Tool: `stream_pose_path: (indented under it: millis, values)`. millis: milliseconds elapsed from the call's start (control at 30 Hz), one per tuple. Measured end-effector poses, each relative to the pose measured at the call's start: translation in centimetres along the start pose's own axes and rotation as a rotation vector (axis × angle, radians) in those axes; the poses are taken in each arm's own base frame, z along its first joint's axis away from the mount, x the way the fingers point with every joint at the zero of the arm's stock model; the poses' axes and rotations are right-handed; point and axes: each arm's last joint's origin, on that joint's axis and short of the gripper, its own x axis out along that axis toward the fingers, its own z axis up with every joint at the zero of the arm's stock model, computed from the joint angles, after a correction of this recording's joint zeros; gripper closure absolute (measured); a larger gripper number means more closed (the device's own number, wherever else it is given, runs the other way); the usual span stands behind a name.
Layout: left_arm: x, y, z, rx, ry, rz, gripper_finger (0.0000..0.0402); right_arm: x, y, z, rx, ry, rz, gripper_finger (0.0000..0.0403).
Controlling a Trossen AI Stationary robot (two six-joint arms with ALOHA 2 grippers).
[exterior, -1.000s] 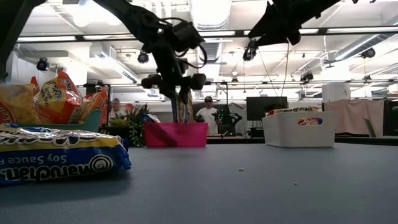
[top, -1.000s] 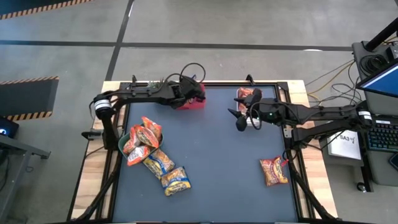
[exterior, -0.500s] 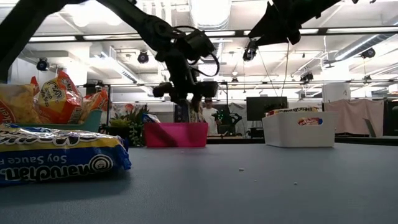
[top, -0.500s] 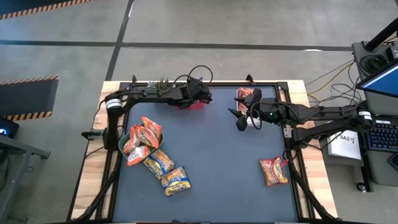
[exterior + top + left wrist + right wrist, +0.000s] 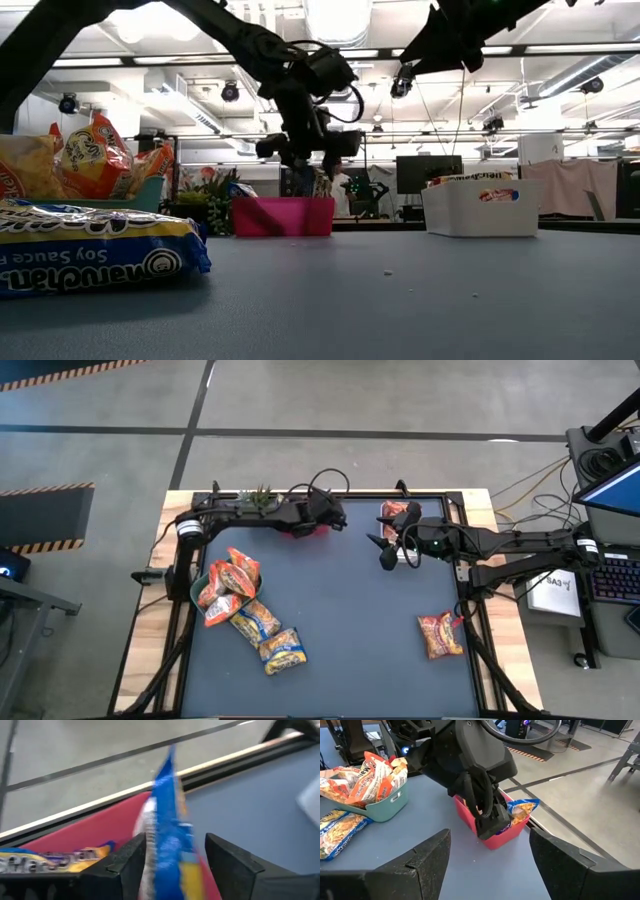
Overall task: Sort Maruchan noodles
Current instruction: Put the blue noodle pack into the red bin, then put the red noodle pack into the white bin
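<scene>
Fingers (image 5: 227, 865) of the left gripper (image 5: 172, 870) stand apart around a blue-and-yellow noodle packet (image 5: 167, 835) upright over the pink bin (image 5: 492, 832); from overhead, that arm hides it. Right gripper (image 5: 385, 552) hangs open mid-counter (image 5: 340, 630).

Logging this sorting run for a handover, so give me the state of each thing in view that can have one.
Left gripper: fingers open, above the pink plastic bin.
Blue-and-yellow crinkly noodle packet: on edge between the left fingers, half in the bin.
Pink plastic bin: upright, holding packets.
Right gripper: fingers open, empty, above the mat.
Teal bowl: piled with orange packets.
White bin: upright, holding packets.
Red packet: flat on the mat.
</scene>
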Motion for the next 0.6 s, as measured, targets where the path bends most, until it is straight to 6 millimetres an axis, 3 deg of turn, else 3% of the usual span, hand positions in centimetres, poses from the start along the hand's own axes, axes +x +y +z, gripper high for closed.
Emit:
stream_pose_path:
  millis: [367,500,600]
  values:
    - [-2.8,-1.6,0.7,0.148,0.015,-0.051,0.0183,0.0,0.0,0.0,0.0,0.0,-0.001,0.0149]
    - [-5.5,-1.5,1.3,0.287,0.057,-0.02,0.0182,0.0,0.0,-0.1,0.0,0.002,-0.001,0.0146]
    - [-8.4,-2.1,0.6,0.438,0.071,-0.054,0.0182,0.1,0.0,-0.1,0.002,0.004,-0.001,0.0145]
